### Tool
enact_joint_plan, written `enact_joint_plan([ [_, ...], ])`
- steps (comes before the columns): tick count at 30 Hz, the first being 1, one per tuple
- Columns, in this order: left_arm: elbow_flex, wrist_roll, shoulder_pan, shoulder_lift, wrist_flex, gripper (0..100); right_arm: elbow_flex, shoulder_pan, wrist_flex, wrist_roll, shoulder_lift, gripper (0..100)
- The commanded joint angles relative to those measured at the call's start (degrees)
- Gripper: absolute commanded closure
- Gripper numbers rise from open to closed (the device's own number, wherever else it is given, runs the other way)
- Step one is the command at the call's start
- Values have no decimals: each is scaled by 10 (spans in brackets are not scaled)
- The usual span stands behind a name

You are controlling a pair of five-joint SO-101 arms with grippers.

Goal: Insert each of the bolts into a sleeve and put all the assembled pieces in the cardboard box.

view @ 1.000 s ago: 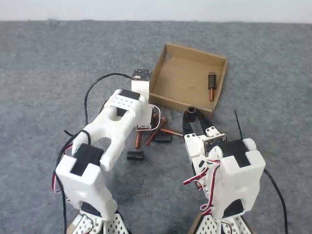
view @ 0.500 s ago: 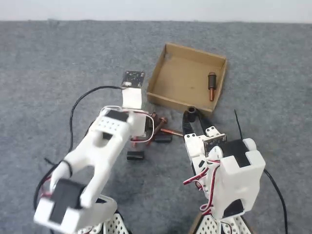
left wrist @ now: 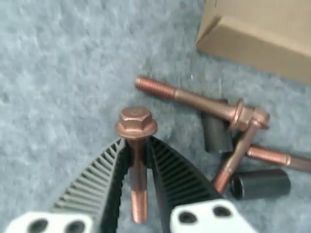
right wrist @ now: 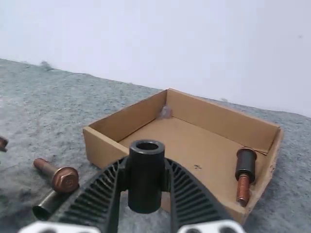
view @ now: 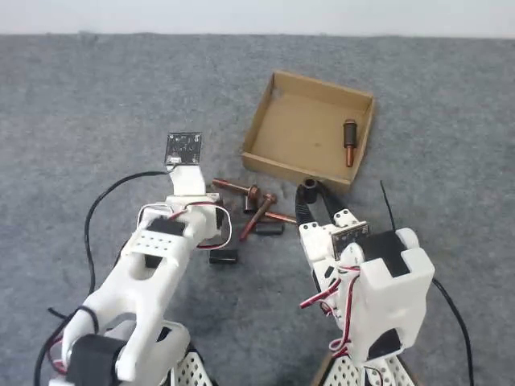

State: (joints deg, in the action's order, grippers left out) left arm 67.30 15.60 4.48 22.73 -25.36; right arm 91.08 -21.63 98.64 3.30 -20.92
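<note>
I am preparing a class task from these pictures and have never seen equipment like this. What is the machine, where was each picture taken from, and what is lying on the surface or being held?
This is a pair of small white robot arms, a left arm and a right arm, on a grey carpeted table. The high view comes from a fixed camera looking down. The other two come from a camera on each arm's wrist, looking along its toothed black gripper. The left gripper is shut on a copper-coloured bolt. The right gripper is shut on a black sleeve, held upright. Between the arms lie three loose bolts and some loose sleeves. The cardboard box holds one assembled piece, a bolt pushed into a sleeve.
</note>
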Motion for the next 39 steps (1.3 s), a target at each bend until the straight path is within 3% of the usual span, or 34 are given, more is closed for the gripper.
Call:
enact_joint_plan([
  [1, 13, -4, -4, 36, 79, 989, -37, -25, -17, 7, 0, 992],
  [12, 22, -4, -25, 36, 111, 989, -85, -105, -73, 9, 1, 992],
  [30, 15, -4, -21, 40, 113, 989, 11, -102, 1, 8, 4, 992],
  [39, 1, -4, -21, 40, 255, 989, 6, -102, -3, 8, 1, 992],
])
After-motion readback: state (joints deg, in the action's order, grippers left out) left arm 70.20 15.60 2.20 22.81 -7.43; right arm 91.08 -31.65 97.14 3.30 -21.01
